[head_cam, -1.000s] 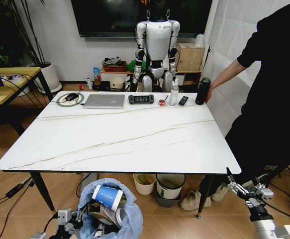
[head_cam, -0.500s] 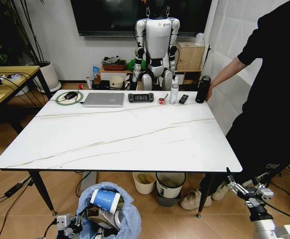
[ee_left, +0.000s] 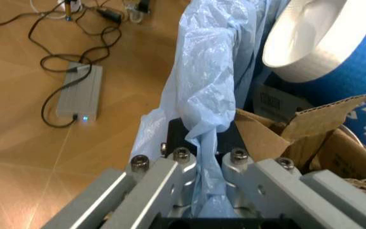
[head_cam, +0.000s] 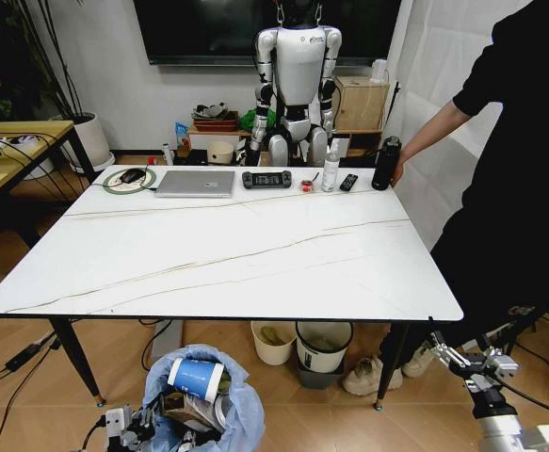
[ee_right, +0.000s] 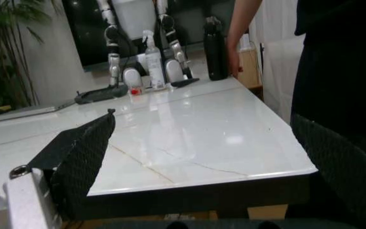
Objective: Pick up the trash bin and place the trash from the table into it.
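We read no clear label on the blue paper cup [head_cam: 197, 377] lying atop the trash bin [head_cam: 242, 412], below the table [head_cam: 227, 250]'s near edge. Our left gripper [ee_left: 203, 157] pinches its bag rim; our right gripper [head_cam: 460, 355] hangs open beside the table's corner, over wooden floor [ee_left: 24, 90].

Bin liner [head_cam: 246, 405] was crinkled light blue, cup [head_cam: 195, 377] inside it blue with white; surface [head_cam: 227, 245] white marble, thin dark veins.
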### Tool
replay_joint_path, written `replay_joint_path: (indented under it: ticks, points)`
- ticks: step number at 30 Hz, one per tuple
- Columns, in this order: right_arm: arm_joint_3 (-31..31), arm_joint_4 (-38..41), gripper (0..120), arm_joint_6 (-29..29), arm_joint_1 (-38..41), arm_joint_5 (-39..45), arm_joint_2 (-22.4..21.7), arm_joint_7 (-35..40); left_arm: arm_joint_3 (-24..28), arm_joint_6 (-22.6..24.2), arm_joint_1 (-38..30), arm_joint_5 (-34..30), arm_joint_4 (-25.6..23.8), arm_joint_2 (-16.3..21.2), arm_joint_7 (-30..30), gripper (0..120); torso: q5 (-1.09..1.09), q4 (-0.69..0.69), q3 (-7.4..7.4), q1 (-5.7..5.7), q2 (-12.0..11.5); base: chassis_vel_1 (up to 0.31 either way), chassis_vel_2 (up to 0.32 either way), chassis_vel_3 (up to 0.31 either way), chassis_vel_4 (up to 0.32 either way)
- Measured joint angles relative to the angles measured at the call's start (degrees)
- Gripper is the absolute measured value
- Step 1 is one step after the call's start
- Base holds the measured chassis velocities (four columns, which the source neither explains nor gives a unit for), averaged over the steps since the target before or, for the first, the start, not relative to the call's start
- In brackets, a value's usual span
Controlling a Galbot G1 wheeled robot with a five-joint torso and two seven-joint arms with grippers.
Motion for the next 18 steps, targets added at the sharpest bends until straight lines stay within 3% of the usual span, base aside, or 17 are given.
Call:
replay_joint_path:
  ticks: [8, 18]
  points:
    - [0.0, 0.0, 100, 0.0, 0.0, 0.01, 0.0, 0.0, 0.1, 0.29, -1.65, -0.2, 3.94, 0.14, -0.79, 0, -0.01, 0.0, -1.58, -1.28, -2.87, 0.0, 0.0, 0.0, 0.0]
    - [0.0, 0.0, 100, 0.0, 0.0, 0.01, 0.0, 0.0, -0.07, 0.38, -2.22, -0.2, 5.3, -0.04, -0.86, 0, 0.0, 0.01, -2.99, -2.43, -5.44, 0.0, 0.0, 0.0, 0.0]
